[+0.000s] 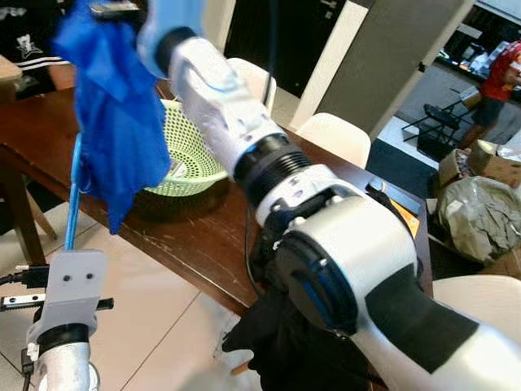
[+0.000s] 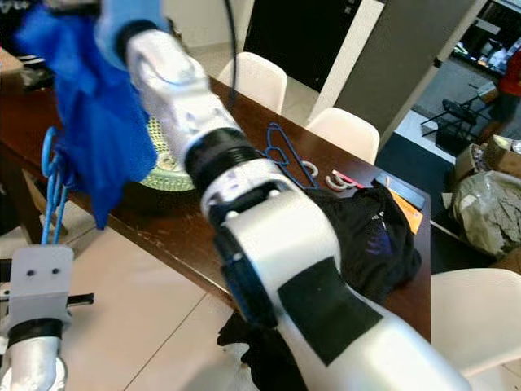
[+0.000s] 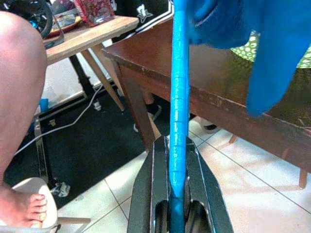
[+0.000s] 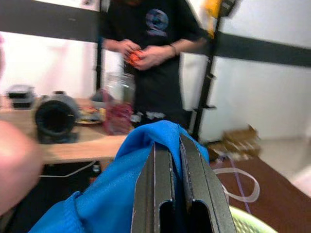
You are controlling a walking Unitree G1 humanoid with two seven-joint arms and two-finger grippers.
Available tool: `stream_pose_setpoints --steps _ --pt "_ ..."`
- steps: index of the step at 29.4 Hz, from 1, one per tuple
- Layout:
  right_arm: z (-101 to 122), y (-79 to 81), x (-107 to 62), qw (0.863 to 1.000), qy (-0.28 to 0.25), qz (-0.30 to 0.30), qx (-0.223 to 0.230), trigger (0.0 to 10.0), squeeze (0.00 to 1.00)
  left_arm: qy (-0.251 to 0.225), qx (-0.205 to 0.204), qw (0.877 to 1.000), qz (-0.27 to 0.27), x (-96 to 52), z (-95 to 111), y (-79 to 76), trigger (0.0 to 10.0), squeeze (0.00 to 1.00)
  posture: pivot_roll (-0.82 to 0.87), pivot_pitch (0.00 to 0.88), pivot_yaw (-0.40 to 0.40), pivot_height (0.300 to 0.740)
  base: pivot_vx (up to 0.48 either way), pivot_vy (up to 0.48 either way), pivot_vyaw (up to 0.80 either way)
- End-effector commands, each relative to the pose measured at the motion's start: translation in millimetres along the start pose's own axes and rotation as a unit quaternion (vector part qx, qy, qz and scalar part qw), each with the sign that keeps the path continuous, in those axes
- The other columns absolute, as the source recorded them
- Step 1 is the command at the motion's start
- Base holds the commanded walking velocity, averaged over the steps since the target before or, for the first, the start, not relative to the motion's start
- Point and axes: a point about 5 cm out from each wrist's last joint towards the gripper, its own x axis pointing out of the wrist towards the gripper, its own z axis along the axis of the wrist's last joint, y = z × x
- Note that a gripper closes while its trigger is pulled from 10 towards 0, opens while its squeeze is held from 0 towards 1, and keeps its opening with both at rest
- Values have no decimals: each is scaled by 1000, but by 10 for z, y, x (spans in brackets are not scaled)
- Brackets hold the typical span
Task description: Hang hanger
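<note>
A blue garment hangs high over the left end of the brown table. My right gripper is shut on its top fold, with the silver right arm stretched up and across the scene. Below it, a light blue hanger rises from my left gripper, which is shut on the hanger's bar. The hanger's upper part is in view by the garment's left edge.
A green basket sits on the table behind the garment. Another blue hanger and black clothing lie further right. White chairs line the far side. A person stands beyond, and a bare leg is close on the left.
</note>
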Motion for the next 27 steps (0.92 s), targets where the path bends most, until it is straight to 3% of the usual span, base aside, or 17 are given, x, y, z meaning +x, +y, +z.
stream_pose_setpoints --steps 1,2,4,6,8,9,10,12,13,14,15,16,17,18,20,22,27 --pt "99 -357 -47 998 -12 -56 7 0 0 4 -9 1000 -5 5 13 -14 10000 0 327 0 -226 740 0 0 0" --pt "100 -459 -72 998 -7 -70 -5 0 0 4 -8 1000 -7 18 13 -17 10000 0 320 0 -216 740 0 0 0" --pt "92 -501 -85 997 -3 -75 -13 0 0 4 -7 1000 -9 25 13 -20 10000 0 318 0 -215 740 0 0 0" --pt "32 -497 -96 997 12 -69 -36 0 0 4 -5 1000 -11 29 12 -25 10000 0 317 0 -210 740 0 0 0" --pt "-141 -369 -107 996 45 -31 -77 0 0 4 -4 1000 -13 34 12 -25 10000 0 317 2 -210 740 0 0 0" --pt "-141 -369 -107 996 45 -31 -77 0 0 4 -4 1000 -13 34 12 -25 10000 0 317 2 -210 740 0 0 0" --pt "-250 -253 -114 993 62 2 -97 8078 0 4 -3 1000 -12 33 11 -23 10000 0 323 2 -213 740 0 0 0" --pt "-250 -253 -114 993 62 2 -97 8078 0 4 -3 1000 -12 33 11 -23 10000 0 323 2 -213 740 0 0 0" --pt "-359 -91 -125 990 75 50 -108 10000 0 5 -2 1000 -12 29 8 -17 10000 0 328 2 -219 740 0 0 0" --pt "-446 75 -141 985 80 99 -114 10000 0 6 -2 1000 -10 25 4 -10 10000 0 332 2 -224 740 0 0 0" --pt "-446 75 -141 985 80 99 -114 10000 0 6 -2 1000 -10 25 4 -10 10000 0 332 2 -224 740 0 0 0" --pt "-531 248 -167 977 86 151 -121 10000 0 7 -1 1000 -8 20 0 -2 10000 0 335 0 -229 740 0 0 0" --pt "-531 248 -167 977 86 151 -121 10000 0 7 -1 1000 -8 20 0 -2 10000 0 335 0 -229 740 0 0 0" --pt "-606 382 -200 968 91 192 -133 10000 0 8 -1 1000 -6 15 -2 2 10000 0 336 0 -234 740 0 0 0" --pt "-606 382 -200 968 91 192 -133 10000 0 8 -1 1000 -6 15 -2 2 10000 0 336 0 -234 740 0 0 0" --pt "-737 532 -262 953 104 234 -164 10000 1000 8 -2 1000 -3 12 -5 7 10000 0 336 0 -237 740 0 0 0" --pt "-790 517 -275 955 111 212 -177 10000 1000 8 -5 1000 -3 12 1 -7 10000 0 327 0 -242 740 0 0 0"
